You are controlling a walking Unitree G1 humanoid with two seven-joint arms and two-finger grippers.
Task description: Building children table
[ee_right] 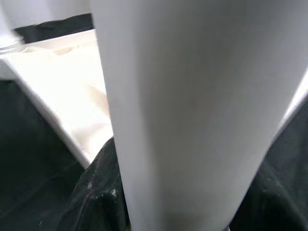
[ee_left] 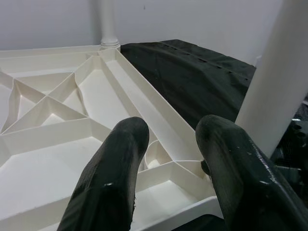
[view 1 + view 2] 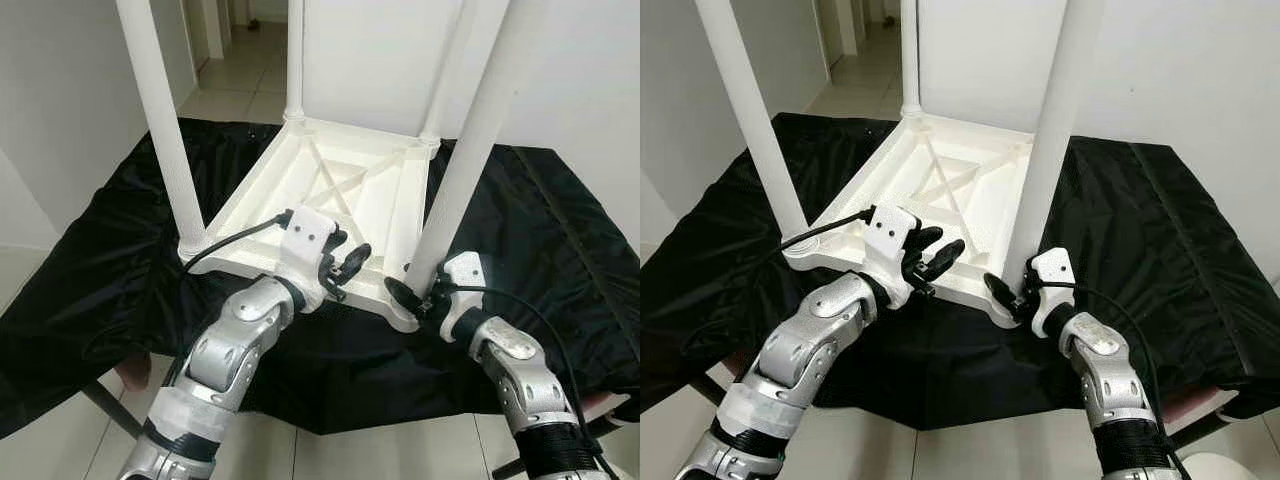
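A white plastic children's table lies upside down on a black cloth, its ribbed underside facing up and four white legs standing in the corners. My right gripper is shut around the base of the near right leg, which looms close in the right wrist view with a black finger on each side of it. My left gripper hovers open just over the table's near edge, a little left of that leg. Its two fingers frame the corner ribs and hold nothing.
The near left leg, far left leg and far right leg rise out of the top of the view. The cloth-covered surface ends close to my body, with tiled floor below. White walls stand behind and to the left.
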